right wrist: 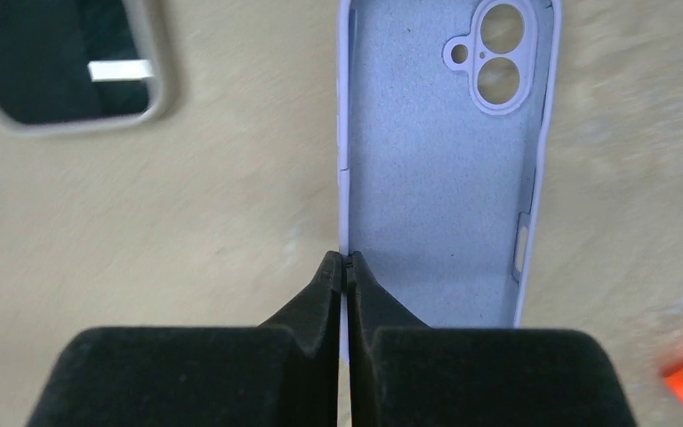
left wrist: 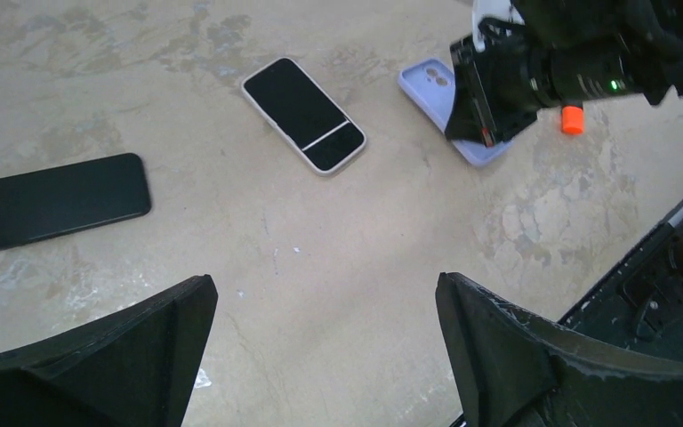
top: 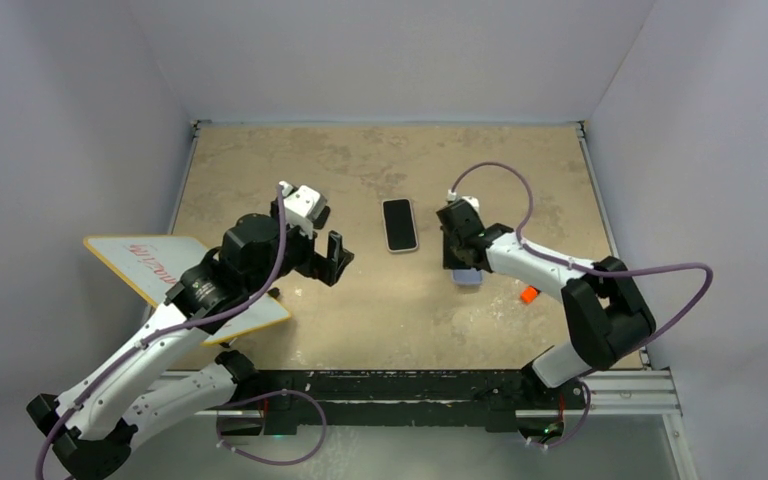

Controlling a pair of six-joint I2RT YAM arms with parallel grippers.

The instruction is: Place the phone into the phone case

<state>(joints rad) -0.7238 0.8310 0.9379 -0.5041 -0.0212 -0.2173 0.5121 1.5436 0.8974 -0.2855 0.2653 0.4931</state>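
Note:
An empty lilac phone case (right wrist: pixel 440 178) lies open side up on the table, camera holes at its far end. My right gripper (right wrist: pixel 344 260) is shut on the case's left side wall, one finger inside and one outside. The top view shows the same case (top: pixel 468 278) under that gripper (top: pixel 460 262). A bare black phone (left wrist: pixel 62 200) lies flat at the left of the left wrist view. A second phone (top: pixel 398 224) with a pale rim lies mid-table. My left gripper (left wrist: pixel 325 280) hangs open over bare table, holding nothing.
A small orange object (top: pixel 528 294) lies just right of the case. A white board (top: pixel 150 265) juts over the table's left edge beneath my left arm. Grey walls close in three sides.

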